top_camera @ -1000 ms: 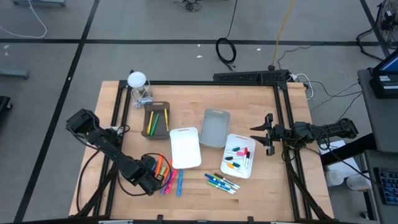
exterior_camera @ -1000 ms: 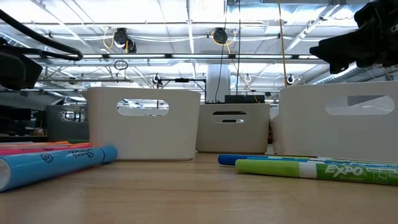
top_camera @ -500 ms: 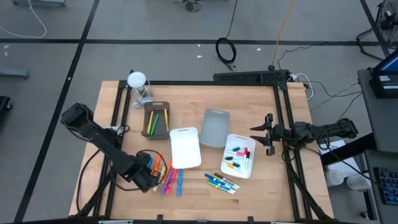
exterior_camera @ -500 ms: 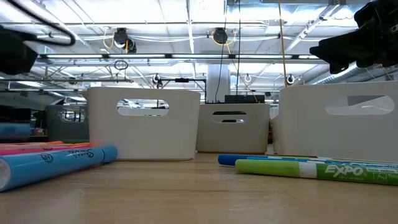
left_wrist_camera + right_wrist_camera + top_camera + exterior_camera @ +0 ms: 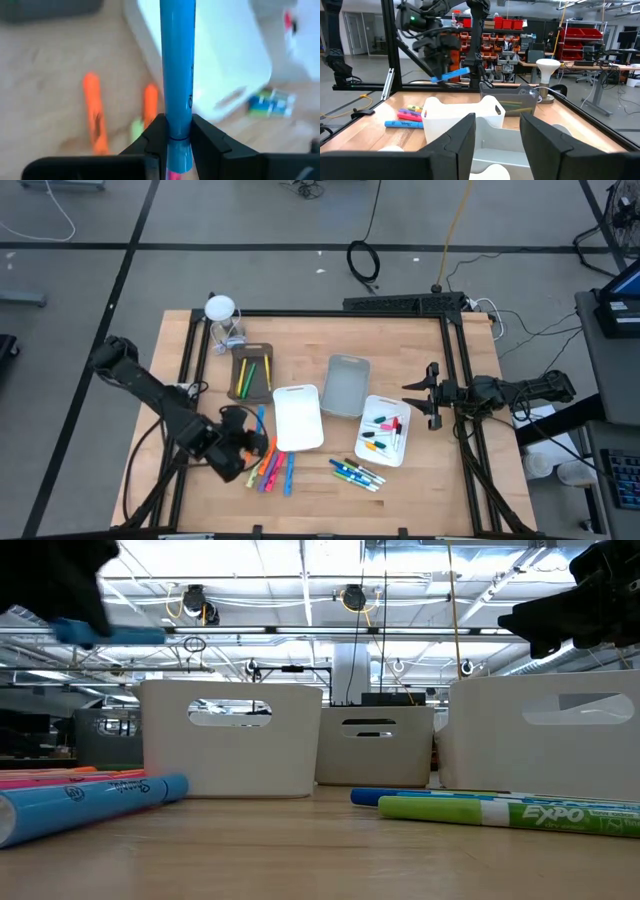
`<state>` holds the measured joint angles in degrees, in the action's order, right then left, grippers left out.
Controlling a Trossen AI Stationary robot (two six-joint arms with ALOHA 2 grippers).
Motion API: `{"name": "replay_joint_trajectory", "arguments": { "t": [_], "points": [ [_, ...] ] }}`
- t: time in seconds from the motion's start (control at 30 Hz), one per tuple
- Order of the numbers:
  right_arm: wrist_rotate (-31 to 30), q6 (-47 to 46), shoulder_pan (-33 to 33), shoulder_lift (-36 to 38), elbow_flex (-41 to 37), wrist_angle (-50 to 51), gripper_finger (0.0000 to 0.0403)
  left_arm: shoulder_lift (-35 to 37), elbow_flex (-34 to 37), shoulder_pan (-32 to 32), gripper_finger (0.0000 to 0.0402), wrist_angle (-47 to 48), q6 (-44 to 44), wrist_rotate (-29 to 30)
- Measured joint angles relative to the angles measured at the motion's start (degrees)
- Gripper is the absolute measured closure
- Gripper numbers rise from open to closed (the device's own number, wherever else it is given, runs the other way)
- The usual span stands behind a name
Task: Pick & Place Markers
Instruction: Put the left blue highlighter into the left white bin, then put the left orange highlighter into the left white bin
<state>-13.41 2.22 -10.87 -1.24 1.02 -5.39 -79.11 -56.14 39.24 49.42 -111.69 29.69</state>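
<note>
My left gripper [image 5: 253, 440] hangs above the table's near left part, shut on a blue marker [image 5: 261, 420]. The marker also shows in the low view [image 5: 112, 634] and the right wrist view [image 5: 451, 75]. Below it, orange, pink, yellow and blue markers [image 5: 272, 470] lie flat on the wood. More blue and green markers [image 5: 357, 473] lie near the front edge. My right gripper [image 5: 425, 395] waits open at the table's right edge, level, with nothing between its fingers. My left gripper pinches the blue marker near one end [image 5: 178, 131] between its two fingers [image 5: 154, 136]. The fingers slant down from the near left. The marker runs on past the fingertips toward the far edge, close to level and lifted clear of the table.
A white tray [image 5: 298, 418] stands just right of the held marker. A grey tray [image 5: 347, 385] and a brown tray [image 5: 252, 372] holding markers stand farther back. Another white tray [image 5: 385, 430] with markers is at the right. A white lamp [image 5: 220, 310] stands at the far left corner.
My left gripper has risen from the pile of markers and tipped toward level, moving a little toward the far edge. It stays shut on the blue marker, which has come up off the table and now hangs clear.
</note>
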Motion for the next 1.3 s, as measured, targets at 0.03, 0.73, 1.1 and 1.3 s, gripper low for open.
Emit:
{"name": "replay_joint_trajectory", "arguments": {
  "t": [0.03, 0.73, 1.1, 1.3],
  "points": [
    [0.0, 0.0, 0.0, 0.0, 0.0, 0.0, 0.0261, 0.0, 0.0, -1.1, 0.0337, -0.2, 0.3, 0.8],
    [0.0, 0.0, 0.0, 0.0, 0.0, 0.0, 0.0261, -0.5, 0.0, -18.3, 0.0327, -19.6, 30.1, -1.7],
    [0.0, 0.0, 0.0, 0.0, 0.0, 0.0, 0.0261, -0.5, 0.0, -18.3, 0.0171, -19.6, 35.2, -4.5],
    [0.0, 0.0, 0.0, 0.0, 0.0, 0.0, 0.0261, -0.5, 0.0, -17.9, 0.0142, -18.0, 37.3, -14.3]
  ]
}}
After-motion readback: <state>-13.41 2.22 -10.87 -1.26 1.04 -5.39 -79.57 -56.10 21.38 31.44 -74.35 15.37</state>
